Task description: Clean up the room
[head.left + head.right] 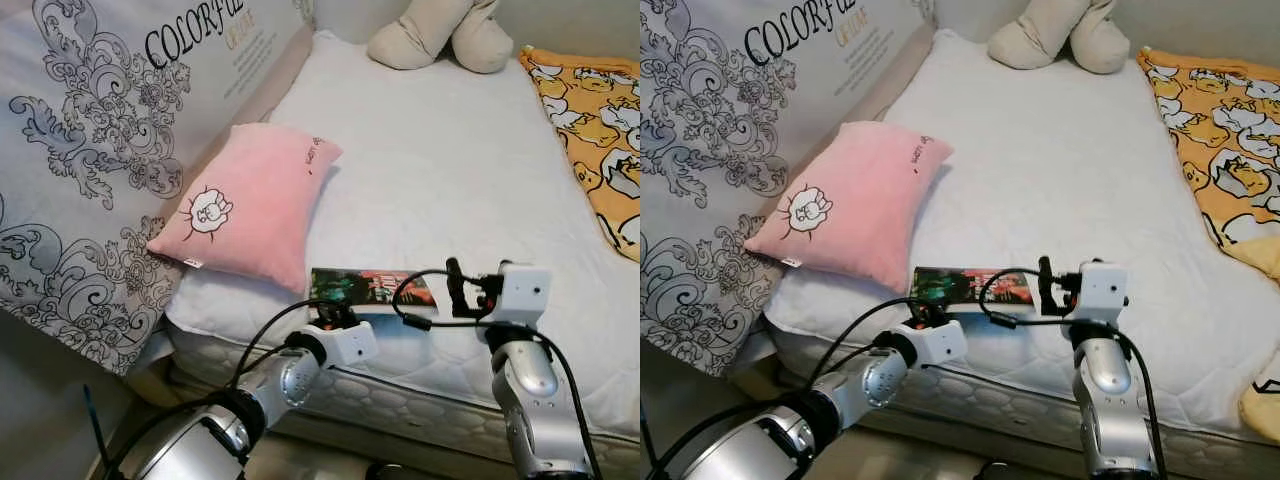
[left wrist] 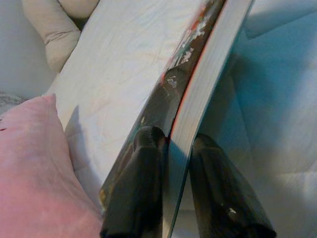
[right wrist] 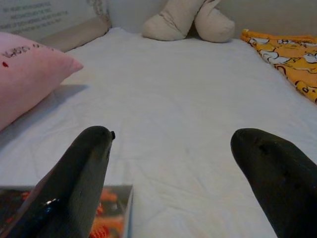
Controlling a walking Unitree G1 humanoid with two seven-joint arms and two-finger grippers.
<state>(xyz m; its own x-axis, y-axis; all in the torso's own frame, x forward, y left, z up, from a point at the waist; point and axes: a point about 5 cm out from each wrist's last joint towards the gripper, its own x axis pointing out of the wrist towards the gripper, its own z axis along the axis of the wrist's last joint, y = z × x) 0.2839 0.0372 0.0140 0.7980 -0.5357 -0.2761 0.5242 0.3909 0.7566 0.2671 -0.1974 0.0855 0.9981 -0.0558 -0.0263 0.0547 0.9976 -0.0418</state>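
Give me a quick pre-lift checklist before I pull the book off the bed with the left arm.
1. Left gripper closed on the book: ok, one finger on the cover, one on the other side, page edge between them.
2. Grip depth: cannot tell, the fingers hold near one end and the rest runs out beyond them.
3. Right gripper free of the book: ok, open and empty just above the book's other end.
4. Pink pillow off the book: ok, beside it, not on it.
5. Lift path over the mattress: ok, plush toy and yellow blanket lie far off.
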